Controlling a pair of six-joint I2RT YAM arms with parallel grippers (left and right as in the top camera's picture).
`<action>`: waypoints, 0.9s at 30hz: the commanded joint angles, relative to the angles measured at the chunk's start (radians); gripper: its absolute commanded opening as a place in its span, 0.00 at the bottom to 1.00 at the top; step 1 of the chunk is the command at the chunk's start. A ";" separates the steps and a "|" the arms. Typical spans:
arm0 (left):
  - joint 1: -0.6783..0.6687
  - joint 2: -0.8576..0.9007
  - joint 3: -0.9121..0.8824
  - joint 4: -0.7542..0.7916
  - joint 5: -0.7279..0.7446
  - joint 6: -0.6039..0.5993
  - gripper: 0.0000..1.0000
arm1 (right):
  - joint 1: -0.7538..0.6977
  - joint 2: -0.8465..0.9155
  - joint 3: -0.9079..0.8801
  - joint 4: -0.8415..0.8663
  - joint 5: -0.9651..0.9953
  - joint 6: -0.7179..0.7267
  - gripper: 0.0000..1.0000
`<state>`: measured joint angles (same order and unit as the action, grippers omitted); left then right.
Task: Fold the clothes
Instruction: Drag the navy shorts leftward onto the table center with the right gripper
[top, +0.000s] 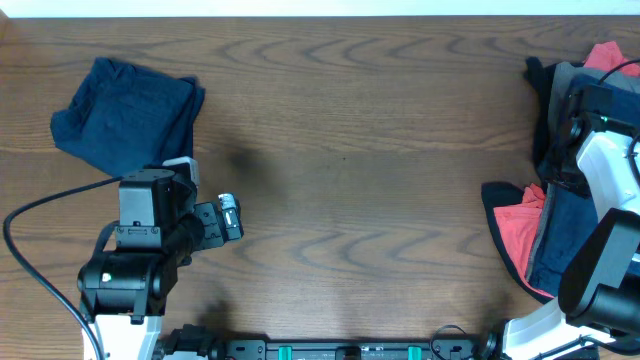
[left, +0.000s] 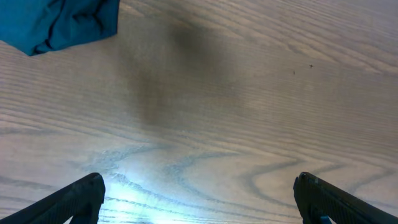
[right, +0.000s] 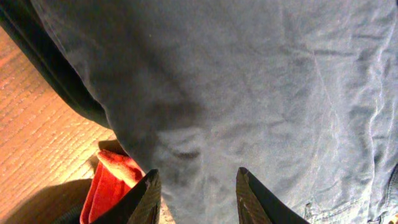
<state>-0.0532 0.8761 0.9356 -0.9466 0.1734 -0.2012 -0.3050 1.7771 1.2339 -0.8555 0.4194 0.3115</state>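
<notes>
At 3 o'clock the right arm hides much of the pile, cut by the edge. Right gripper is apart over grey cloth, left gripper apart over the surface. Navy piece at 10 o'clock.

Overhead looks straight down on the table; wrist views sit close, the left sharing the navy garment.

The left arm has boxy black joint housings over a white lower link, and a thin black cable loops beside it. The right arm is white and black with a small green light. The left gripper has matte black fingers.
</notes>
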 joint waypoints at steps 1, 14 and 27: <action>0.004 0.015 0.023 -0.006 -0.009 0.025 0.98 | -0.004 0.000 0.007 -0.005 -0.004 0.005 0.41; 0.004 0.033 0.023 -0.006 -0.009 0.024 0.98 | -0.003 0.002 -0.076 0.041 -0.062 0.005 0.47; 0.004 0.033 0.023 -0.006 -0.009 0.024 0.98 | -0.004 0.002 -0.101 0.050 -0.054 0.006 0.01</action>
<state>-0.0532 0.9081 0.9356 -0.9466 0.1730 -0.1860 -0.3050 1.7771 1.1370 -0.8013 0.3576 0.3107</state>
